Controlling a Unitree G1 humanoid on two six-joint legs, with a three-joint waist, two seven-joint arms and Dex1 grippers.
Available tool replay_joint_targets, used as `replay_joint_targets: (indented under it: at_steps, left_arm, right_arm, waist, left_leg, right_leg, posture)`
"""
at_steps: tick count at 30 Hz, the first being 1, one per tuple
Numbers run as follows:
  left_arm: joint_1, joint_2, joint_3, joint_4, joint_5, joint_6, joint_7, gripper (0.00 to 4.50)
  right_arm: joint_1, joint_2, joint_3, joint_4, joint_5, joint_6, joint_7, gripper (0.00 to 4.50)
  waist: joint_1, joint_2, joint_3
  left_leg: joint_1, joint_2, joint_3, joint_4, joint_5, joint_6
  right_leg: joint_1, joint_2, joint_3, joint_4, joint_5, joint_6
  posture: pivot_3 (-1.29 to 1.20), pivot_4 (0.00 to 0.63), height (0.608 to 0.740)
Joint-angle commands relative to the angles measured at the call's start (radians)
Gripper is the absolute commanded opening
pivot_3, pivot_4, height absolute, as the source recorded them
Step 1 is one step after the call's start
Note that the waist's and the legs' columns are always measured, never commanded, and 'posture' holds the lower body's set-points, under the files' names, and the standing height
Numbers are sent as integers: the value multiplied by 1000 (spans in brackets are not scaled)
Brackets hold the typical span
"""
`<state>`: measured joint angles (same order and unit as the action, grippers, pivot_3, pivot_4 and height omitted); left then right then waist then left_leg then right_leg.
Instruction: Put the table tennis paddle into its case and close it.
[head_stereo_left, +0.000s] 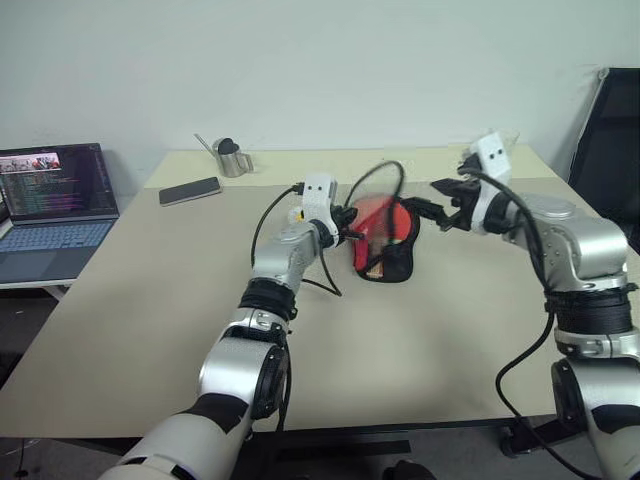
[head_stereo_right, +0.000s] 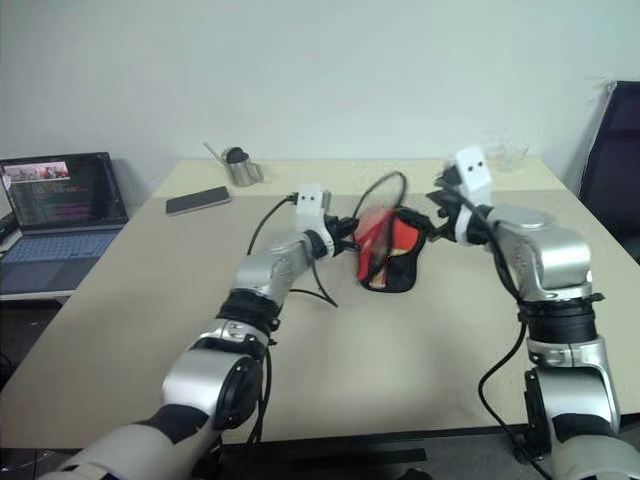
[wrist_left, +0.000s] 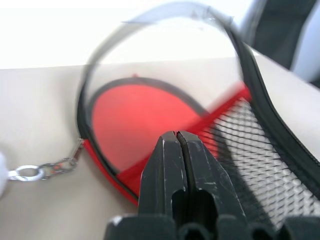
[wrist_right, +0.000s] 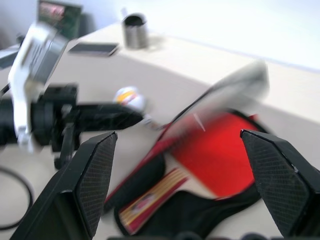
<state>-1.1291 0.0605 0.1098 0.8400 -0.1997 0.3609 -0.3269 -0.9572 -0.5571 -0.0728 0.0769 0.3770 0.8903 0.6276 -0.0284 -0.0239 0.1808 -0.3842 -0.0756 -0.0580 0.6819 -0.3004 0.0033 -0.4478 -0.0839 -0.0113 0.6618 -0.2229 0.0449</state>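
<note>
Right wrist view: table tennis paddle (wrist_right: 220, 150), round smooth red rubber face, striped wooden handle, lies inside the open soft case (wrist_right: 200, 210) of black fabric with red trim, mid-table (head_stereo_left: 150, 330). Left gripper (wrist_left: 176, 142) is pinched closed at the case's raised flap by its mesh panel (wrist_left: 255, 150), holding it up. Right gripper (wrist_right: 175, 165) spread wide above the paddle, holding nothing.

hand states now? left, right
Left hand: shut, pinching the case flap, as far as can be seen.
Right hand: open, holding nothing, over the paddle.
</note>
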Motion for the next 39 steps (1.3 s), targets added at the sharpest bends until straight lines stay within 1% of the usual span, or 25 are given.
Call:
replay_joint_targets:
  at_steps: [1, 5, 8, 10, 12, 15, 17, 19, 21, 23, 25, 28, 31, 34, 36, 39]
  left_arm:
    - [-7, -54, -28, 47, 33, -52, 39, 48]
    - [10, -103, -89, 141, 110, -71, 101, 48]
    - [1, -114, -80, 174, 119, -98, 139, 48]
    - [-8, -106, -59, 146, 97, -130, 107, 48]
    - [-7, -83, -46, 88, 70, -154, 33, 48]
    - [26, -1, -86, -65, 64, -162, -148, 48]
    - [60, 46, -85, -173, 35, -115, -231, 48]
    - [116, 107, -82, -332, -30, -28, -342, 48]
    - [183, 184, -99, -494, -82, 46, -454, 48]
    - [271, 314, -94, -663, -147, 110, -591, 48]
    - [327, 402, -71, -761, -202, 157, -659, 48]
    - [387, 494, -10, -856, -294, 217, -717, 48]
    - [439, 562, 36, -921, -357, 254, -749, 48]
    - [490, 615, 65, -977, -410, 285, -777, 48]
    - [510, 636, 93, -994, -449, 319, -768, 48]
    - [529, 659, 123, -997, -489, 361, -743, 624]
  right_arm:
    - [-19, -14, -36, -30, 11, -12, -12, 4358]
    - [-3, -7, -41, -62, 19, 5, -24, 4358]
    - [13, 2, -45, -89, 31, 25, -34, 4358]
    - [26, 13, -50, -105, 41, 44, -44, 4358]
    - [40, 35, -55, -105, 52, 84, -70, 4358]
    - [55, 101, -50, -43, 23, 148, -178, 4358]
    - [53, 136, -59, -1, 6, 180, -242, 4358]
    - [43, 177, -97, 51, 2, 219, -312, 4358]
    - [45, 211, -128, 90, -2, 224, -360, 4358]
    - [58, 236, -127, 134, -15, 189, -381, 4358]
    - [57, 252, -134, 177, -22, 162, -402, 4358]
    - [44, 275, -157, 254, -28, 129, -436, 4358]
    - [31, 295, -175, 332, -24, 99, -445, 4358]
    - [20, 306, -191, 394, -21, 79, -449, 4358]
    - [12, 313, -202, 429, -18, 71, -450, 4358]
    - [4, 327, -216, 465, -11, 64, -448, 4358]
  waist:
    - [2, 0, 0]
    - [3, 0, 0]
    - [1, 0, 0]
    - [1, 0, 0]
    - [1, 0, 0]
    - [-3, 0, 0]
    - [-4, 0, 0]
    - [-2, 0, 0]
    - [-4, 1, 0]
    - [-7, 1, 0]
    - [-11, 1, 0]
    - [-9, 1, 0]
    - [-7, 1, 0]
    - [-6, 1, 0]
    - [-7, 1, 0]
    - [-7, 1, 0]
  left_leg:
    - [0, 0, 0, 0, 0, 0]
    - [0, 0, 1, 0, 0, 0]
    - [0, 0, 1, 0, 0, 0]
    - [0, 0, 2, 0, 0, 0]
    - [0, 0, 2, 0, 0, 0]
    - [0, 0, 2, 0, 0, 0]
    - [1, 1, 2, 0, 0, 0]
    - [0, 1, 1, 0, 0, 0]
    - [0, 1, 1, 0, 0, 0]
    - [0, 1, 1, -1, 0, 0]
    - [0, 1, 1, -1, 0, 0]
    - [0, 1, 1, 0, 0, 0]
    - [0, 1, 1, 0, 0, 0]
    - [1, 1, 1, 0, 0, 0]
    - [1, 1, 1, 0, 0, 0]
    - [2, 1, 1, 0, 0, 0]
  right_leg:
    - [0, 0, 0, 0, 0, 0]
    - [0, 0, 0, 0, 0, 0]
    - [0, 0, 0, 0, 0, 0]
    - [0, 0, 0, 1, 0, 0]
    - [0, 0, 0, 1, 0, 0]
    - [0, 0, 1, 1, 0, 0]
    - [0, 0, 1, 2, 0, 0]
    - [0, 0, 3, 1, 0, 0]
    - [-1, 0, 4, 1, 0, 0]
    - [-2, 0, 4, 1, 0, 0]
    - [-2, 1, 4, 1, 0, 0]
    - [-2, 1, 3, 1, 0, 0]
    - [-1, 1, 3, 1, 0, 0]
    - [0, 1, 3, 1, 0, 0]
    - [0, 1, 3, 1, 0, 0]
    - [1, 1, 3, 1, 0, 0]
  posture:
    - [0, 150, 740]
    - [0, 150, 740]
    - [0, 150, 740]
    - [0, 150, 740]
    - [0, 150, 740]
    - [0, 150, 740]
    - [0, 150, 740]
    - [0, 150, 740]
    - [0, 150, 740]
    - [0, 150, 740]
    - [0, 150, 740]
    - [0, 150, 740]
    - [0, 150, 740]
    - [0, 150, 740]
    - [0, 150, 740]
    - [0, 150, 740]
